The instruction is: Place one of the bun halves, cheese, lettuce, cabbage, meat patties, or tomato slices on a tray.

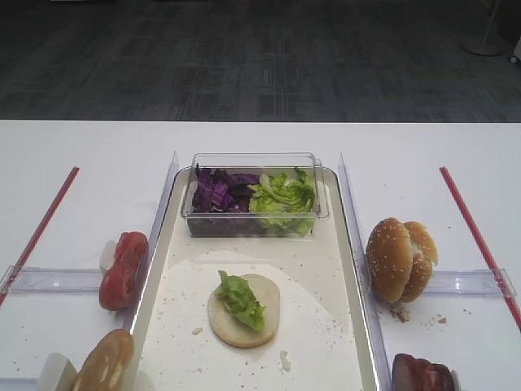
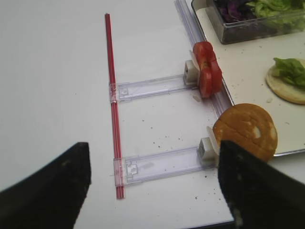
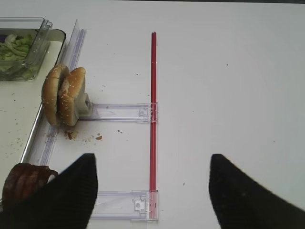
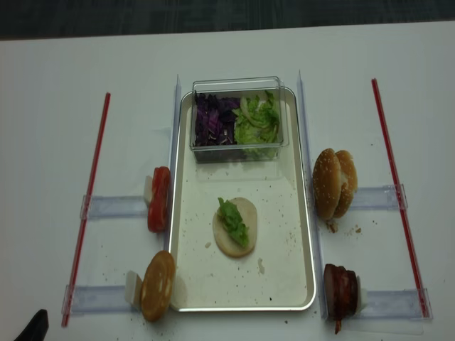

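So the right hand [image 3: 150, 191], wide open and empty, has the meat patties [image 3: 21, 183] just off its left finger, nearer than the tray [image 3: 19, 107]

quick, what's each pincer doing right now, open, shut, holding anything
Left pincer: open, holding nothing.
Right pincer: open, holding nothing.

No legible text or labels.
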Action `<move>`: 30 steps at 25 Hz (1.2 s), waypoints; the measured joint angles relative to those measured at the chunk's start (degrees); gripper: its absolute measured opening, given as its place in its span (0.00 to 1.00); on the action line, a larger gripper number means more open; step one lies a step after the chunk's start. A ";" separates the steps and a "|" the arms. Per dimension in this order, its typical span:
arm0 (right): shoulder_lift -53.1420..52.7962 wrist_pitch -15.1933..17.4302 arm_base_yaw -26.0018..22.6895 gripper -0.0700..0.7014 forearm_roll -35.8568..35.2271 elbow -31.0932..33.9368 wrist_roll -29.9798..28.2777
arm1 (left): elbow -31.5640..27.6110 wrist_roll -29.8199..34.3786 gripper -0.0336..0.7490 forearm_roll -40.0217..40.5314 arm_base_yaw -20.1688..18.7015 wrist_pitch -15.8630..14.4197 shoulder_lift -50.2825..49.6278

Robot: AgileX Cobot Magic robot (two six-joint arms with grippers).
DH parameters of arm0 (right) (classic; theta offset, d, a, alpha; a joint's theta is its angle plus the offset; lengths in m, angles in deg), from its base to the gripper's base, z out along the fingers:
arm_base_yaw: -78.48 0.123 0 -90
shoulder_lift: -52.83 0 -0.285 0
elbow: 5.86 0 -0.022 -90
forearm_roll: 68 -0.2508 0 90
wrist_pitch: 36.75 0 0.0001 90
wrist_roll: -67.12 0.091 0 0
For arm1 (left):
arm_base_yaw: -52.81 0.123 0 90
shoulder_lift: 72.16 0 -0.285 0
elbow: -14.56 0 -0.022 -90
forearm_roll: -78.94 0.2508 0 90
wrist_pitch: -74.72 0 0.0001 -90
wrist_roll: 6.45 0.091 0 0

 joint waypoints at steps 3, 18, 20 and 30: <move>0.00 0.00 0.00 0.76 0.00 0.00 0.00 | 0.00 0.00 0.69 0.00 0.00 0.00 0.00; 0.00 0.00 0.22 0.74 0.00 0.00 0.00 | 0.00 0.00 0.69 0.00 0.00 0.00 0.00; 0.00 0.00 0.22 0.74 0.00 0.00 0.00 | 0.00 0.00 0.69 0.00 0.00 0.00 0.00; 0.00 0.00 0.34 0.74 0.00 0.00 0.00 | 0.00 0.00 0.69 0.00 0.00 0.00 0.00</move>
